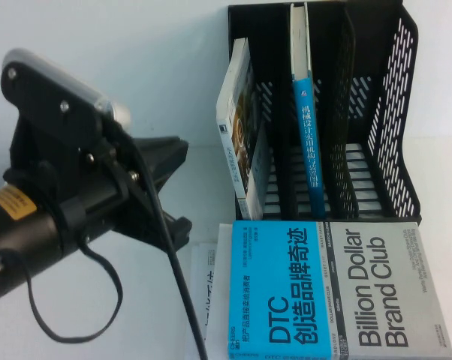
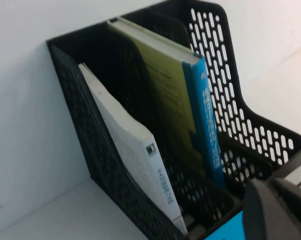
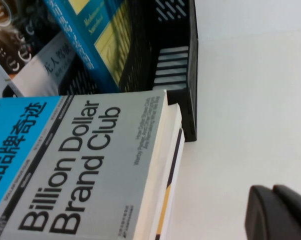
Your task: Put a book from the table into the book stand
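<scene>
High view: left gripper, Billion Dollar Brand Club book before book stand.

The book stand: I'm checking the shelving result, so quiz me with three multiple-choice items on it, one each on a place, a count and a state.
1. Which slot of the book stand holds the book with the blue spine?
A. the robot's left
B. middle
C. the robot's right

2. How many books stand in it?
A. one
B. two
C. three

3. The Billion Dollar Brand Club book is:
A. lying flat on the table
B. upright in a slot
C. held by the left gripper

Answers:
1 B: it stands between the dividers, with an empty slot to its right.
2 B: only it and the white book.
3 A: it lies cover up before the stand. The left gripper is open and empty left of the stand, and the right gripper is beside the flat book.
</scene>
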`<state>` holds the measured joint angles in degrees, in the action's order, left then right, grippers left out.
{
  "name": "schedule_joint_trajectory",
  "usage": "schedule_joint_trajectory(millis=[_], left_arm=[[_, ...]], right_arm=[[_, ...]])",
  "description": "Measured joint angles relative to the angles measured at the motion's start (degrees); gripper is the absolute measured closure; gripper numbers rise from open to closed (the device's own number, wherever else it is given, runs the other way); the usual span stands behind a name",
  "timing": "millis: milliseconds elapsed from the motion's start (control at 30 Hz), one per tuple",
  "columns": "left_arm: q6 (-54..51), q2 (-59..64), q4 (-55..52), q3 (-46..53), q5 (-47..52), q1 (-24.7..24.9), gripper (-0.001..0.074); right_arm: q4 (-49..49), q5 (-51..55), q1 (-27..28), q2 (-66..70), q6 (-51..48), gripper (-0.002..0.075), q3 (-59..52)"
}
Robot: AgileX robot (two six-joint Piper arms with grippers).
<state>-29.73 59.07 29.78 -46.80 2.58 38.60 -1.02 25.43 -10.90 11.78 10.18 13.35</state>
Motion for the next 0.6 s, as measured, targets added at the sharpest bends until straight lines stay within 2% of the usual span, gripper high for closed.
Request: schedule_joint_trajectory(millis=[600], left_arm=[[-1.88,2.56,0.57,3.03,1.85,-0.31,0.0734]], right_arm=[[-0.10,4.53,0.00,0.00,0.32,0.0728,-0.12]])
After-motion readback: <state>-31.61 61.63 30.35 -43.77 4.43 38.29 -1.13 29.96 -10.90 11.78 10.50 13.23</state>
